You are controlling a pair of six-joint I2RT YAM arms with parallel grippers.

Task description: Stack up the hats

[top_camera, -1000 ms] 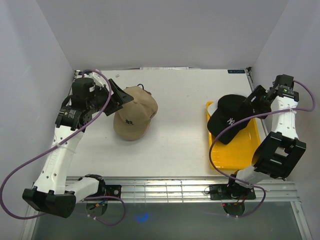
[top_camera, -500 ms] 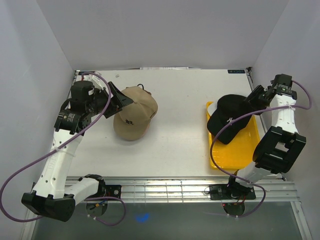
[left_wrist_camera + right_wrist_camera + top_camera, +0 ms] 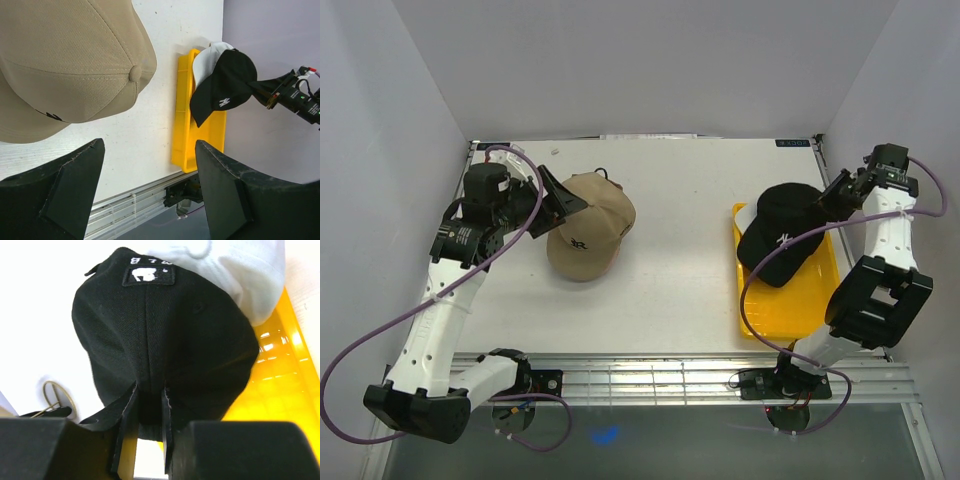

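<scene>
The left gripper (image 3: 147,145) stands open and empty, while the right gripper (image 3: 149,390) pinches the black cap (image 3: 150,315), probably next to be lifted onto the tan cap (image 3: 588,235).

The flat white table top (image 3: 690,190) carries two things directly. A tan fabric baseball cap (image 3: 590,225) lies on its left part, crown up. A yellow plastic mesh tray (image 3: 790,310) lies near the right edge, well apart from the cap.
</scene>
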